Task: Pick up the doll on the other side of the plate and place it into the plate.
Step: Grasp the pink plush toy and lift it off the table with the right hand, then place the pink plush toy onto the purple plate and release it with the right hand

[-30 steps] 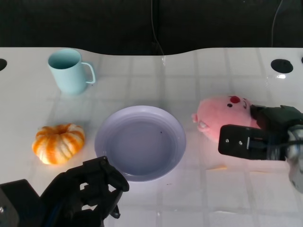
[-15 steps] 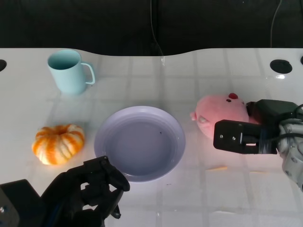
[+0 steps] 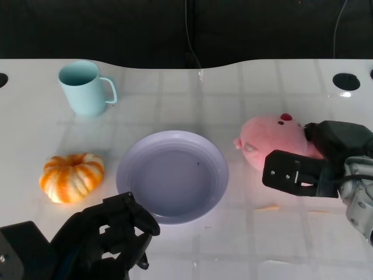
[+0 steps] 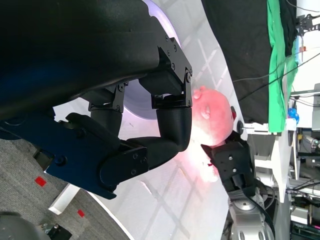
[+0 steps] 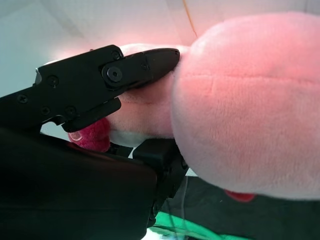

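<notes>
doll: your pink round plush doll (image 3: 273,143) sits on the white counter (image 3: 175,99), right of the lavender round plate (image 3: 172,175)
change: right hand (image 3: 309,169) crept closer, fingers (image 5: 135,67) now closing around doll
left hand (image 3: 108,236): curled, idle
next: lift once gripped

Pink doll (image 3: 274,140) lies right of the lavender plate (image 3: 172,176).

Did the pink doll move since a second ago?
Yes. The pink doll, between the right hand's closing fingers, has shifted slightly away from the robot, while the plate stayed put.
</notes>
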{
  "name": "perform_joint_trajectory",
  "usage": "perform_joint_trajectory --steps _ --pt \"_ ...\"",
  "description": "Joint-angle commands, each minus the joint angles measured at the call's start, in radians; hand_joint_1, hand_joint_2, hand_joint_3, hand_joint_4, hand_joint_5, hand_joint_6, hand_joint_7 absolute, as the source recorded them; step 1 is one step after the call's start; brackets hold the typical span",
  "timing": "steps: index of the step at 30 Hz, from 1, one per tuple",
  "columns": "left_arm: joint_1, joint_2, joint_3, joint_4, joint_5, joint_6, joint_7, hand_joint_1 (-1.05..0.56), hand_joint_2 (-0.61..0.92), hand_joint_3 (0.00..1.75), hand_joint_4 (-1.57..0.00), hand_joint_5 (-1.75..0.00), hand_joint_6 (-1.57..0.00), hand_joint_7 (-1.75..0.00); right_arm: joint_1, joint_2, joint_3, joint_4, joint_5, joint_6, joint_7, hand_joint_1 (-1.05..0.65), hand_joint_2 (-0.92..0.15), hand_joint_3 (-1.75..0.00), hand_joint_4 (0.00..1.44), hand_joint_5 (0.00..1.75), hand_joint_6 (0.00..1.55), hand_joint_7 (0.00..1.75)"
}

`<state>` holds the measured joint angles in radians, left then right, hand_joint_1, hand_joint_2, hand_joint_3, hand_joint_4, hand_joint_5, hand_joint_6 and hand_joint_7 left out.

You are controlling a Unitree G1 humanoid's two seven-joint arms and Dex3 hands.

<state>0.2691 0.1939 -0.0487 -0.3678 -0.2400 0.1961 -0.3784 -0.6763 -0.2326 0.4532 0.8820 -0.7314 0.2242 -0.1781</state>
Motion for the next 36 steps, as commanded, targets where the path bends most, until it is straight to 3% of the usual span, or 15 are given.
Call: perform_joint_trajectory --steps 1,3,4,8,10,11,14,17,18,21,29,36 --pt "-0.004 0.004 0.008 -0.010 -0.010 0.011 0.006 -0.36 0.69 0.90 -0.61 -1.75 -0.65 -1.40 0.046 -0.010 -0.026 0.009 0.035 -0.036 -0.049 -0.28 -0.92 -0.21 0.78 1.22 1.16 0.07" --pt "-0.005 0.008 0.007 -0.010 -0.005 0.009 0.006 -0.36 0.69 0.90 -0.61 -1.75 -0.66 -1.40 0.060 -0.020 -0.044 0.002 0.052 -0.075 -0.095 -0.24 -0.92 -0.18 0.81 1.41 1.23 0.14" --pt "-0.005 0.010 0.007 -0.010 -0.003 0.010 0.006 -0.36 0.69 0.90 -0.61 -1.75 -0.66 -1.40 0.066 -0.023 -0.054 -0.002 0.061 -0.094 -0.119 -0.23 -0.92 -0.18 0.81 1.35 1.22 0.13" --pt "-0.008 0.011 0.009 -0.001 -0.004 0.001 0.000 -0.36 0.68 0.91 -0.61 -1.75 -0.65 -1.40 0.083 -0.036 -0.070 -0.019 0.067 -0.150 -0.198 -0.22 -0.92 -0.18 0.84 1.43 1.27 0.18" --pt "-0.010 0.012 0.009 0.002 -0.002 0.000 0.000 -0.36 0.68 0.91 -0.61 -1.75 -0.65 -1.40 0.088 -0.043 -0.078 -0.032 0.075 -0.176 -0.215 -0.22 -0.87 -0.30 0.84 1.50 1.18 0.42" --pt "-0.010 0.014 0.008 0.001 0.002 0.002 0.002 -0.36 0.68 0.91 -0.61 -1.75 -0.65 -1.40 0.091 -0.046 -0.085 -0.039 0.083 -0.187 -0.217 -0.22 -0.80 -0.46 0.84 1.50 1.08 0.65" --pt "-0.011 0.013 0.008 0.002 0.004 0.004 0.004 -0.36 0.68 0.91 -0.61 -1.75 -0.66 -1.41 0.098 -0.043 -0.117 -0.065 0.112 -0.206 -0.222 -0.22 -0.61 -0.82 0.84 1.60 0.95 1.03" --pt "-0.013 0.012 0.007 0.005 0.004 0.001 0.003 -0.36 0.68 0.91 -0.61 -1.75 -0.66 -1.41 0.103 -0.046 -0.132 -0.090 0.124 -0.226 -0.230 -0.21 -0.48 -1.05 0.84 1.71 0.88 1.29" --pt "-0.013 0.011 0.007 0.005 0.003 0.001 0.002 -0.36 0.68 0.91 -0.60 -1.75 -0.66 -1.41 0.103 -0.048 -0.135 -0.100 0.126 -0.234 -0.232 -0.20 -0.46 -1.10 0.85 1.71 0.88 1.29" --pt "-0.015 0.009 0.007 0.010 0.001 -0.002 0.001 -0.35 0.67 0.92 -0.61 -1.75 -0.66 -1.41 0.098 -0.045 -0.154 -0.146 0.141 -0.228 -0.218 -0.19 -0.42 -1.20 0.87 1.74 0.85 1.50" --pt "-0.018 0.006 0.004 0.011 0.002 0.006 0.006 -0.34 0.66 0.94 -0.61 -1.75 -0.66 -1.41 0.077 -0.035 -0.185 -0.265 0.177 -0.196 -0.136 -0.17 -0.32 -1.39 0.94 1.75 0.82 1.71" --pt "-0.022 0.003 -0.001 0.018 0.005 0.001 0.005 -0.34 0.65 0.96 -0.61 -1.75 -0.65 -1.41 0.049 -0.014 -0.159 -0.347 0.165 -0.181 -0.052 -0.17 -0.31 -1.41 0.95 1.75 0.84 1.66"
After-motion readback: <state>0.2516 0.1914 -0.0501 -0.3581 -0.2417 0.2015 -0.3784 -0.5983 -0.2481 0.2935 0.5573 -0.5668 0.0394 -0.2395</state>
